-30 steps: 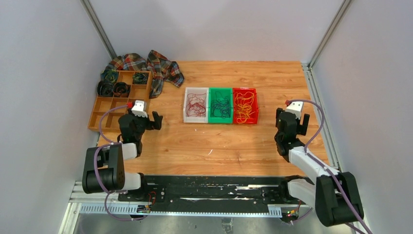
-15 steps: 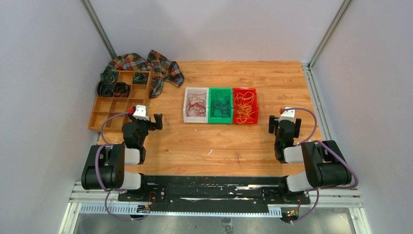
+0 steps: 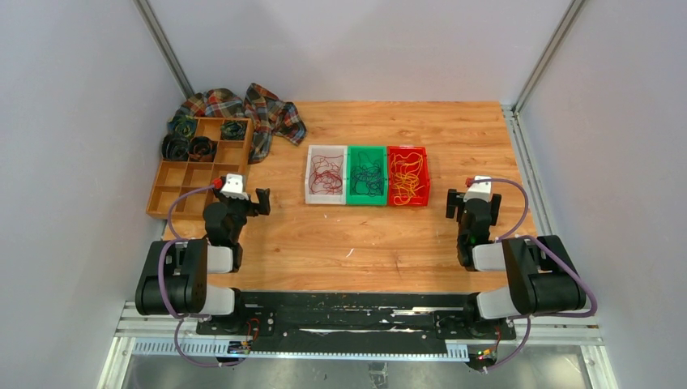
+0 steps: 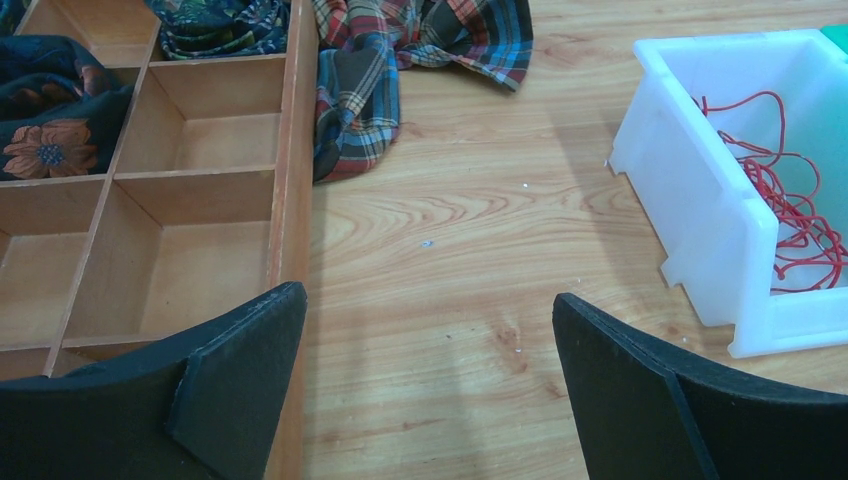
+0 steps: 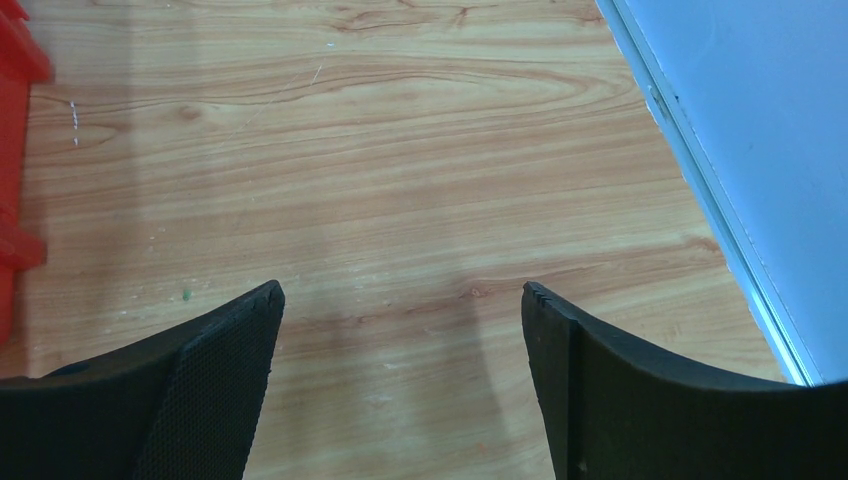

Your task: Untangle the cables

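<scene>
The cables lie sorted in three bins at the table's middle: red strands (image 3: pixel 326 174) in the white bin (image 3: pixel 310 173), dark strands (image 3: pixel 368 178) in the green bin (image 3: pixel 351 174), yellow-orange strands (image 3: pixel 407 178) in the red bin (image 3: pixel 424 175). The red strands (image 4: pixel 800 215) and white bin (image 4: pixel 700 215) also show in the left wrist view. My left gripper (image 3: pixel 245 203) (image 4: pixel 430 300) is open and empty over bare wood, left of the bins. My right gripper (image 3: pixel 472 206) (image 5: pixel 400 295) is open and empty over bare wood, right of the red bin (image 5: pixel 15 60).
A wooden divided tray (image 3: pixel 165 193) (image 4: pixel 290 180) stands at the far left with dark coiled rolls (image 3: pixel 188 147) in its back cells. A plaid cloth (image 3: pixel 267 113) (image 4: pixel 400 50) lies behind it. A metal rail (image 5: pixel 700 170) and wall bound the table's right edge.
My right arm has folded back toward its base and the right gripper has swung left, closer to the red bin. The left gripper has shifted slightly. The cables have not moved.
</scene>
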Controlling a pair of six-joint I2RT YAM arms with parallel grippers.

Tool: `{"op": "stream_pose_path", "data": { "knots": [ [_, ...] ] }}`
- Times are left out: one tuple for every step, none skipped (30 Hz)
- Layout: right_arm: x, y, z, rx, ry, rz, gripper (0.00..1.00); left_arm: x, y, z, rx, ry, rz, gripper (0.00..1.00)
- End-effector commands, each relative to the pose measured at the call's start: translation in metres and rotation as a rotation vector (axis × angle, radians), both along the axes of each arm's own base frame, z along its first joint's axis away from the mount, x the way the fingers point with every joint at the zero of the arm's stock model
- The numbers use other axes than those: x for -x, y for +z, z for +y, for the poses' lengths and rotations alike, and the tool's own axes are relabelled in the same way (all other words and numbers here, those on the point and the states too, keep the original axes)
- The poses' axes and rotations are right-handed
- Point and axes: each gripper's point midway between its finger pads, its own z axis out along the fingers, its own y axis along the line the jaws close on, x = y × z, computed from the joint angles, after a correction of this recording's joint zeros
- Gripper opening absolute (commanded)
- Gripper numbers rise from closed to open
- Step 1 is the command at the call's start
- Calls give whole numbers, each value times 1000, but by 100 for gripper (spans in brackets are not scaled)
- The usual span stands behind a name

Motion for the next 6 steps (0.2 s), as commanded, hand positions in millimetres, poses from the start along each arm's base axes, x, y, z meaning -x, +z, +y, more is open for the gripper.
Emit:
{"op": "stream_pose_path", "data": {
  "knots": [
    [-9,15,-4,-4,-12,-59,88,-3,5,2,-18,12,-19,98],
    [-9,15,-4,-4,-12,-57,88,-3,5,2,-18,12,-19,98],
    [-9,15,-3,-6,-12,-56,88,-3,5,2,-17,12,-20,98],
    [-10,15,-4,-6,-13,-57,88,-3,5,2,-18,13,-21,98],
    [-9,15,-4,-5,-13,-57,88,-3,5,2,-18,12,-20,98],
    [-9,16,-3,-5,-11,-60,88,-3,5,2,-18,11,-20,98]
  ]
}}
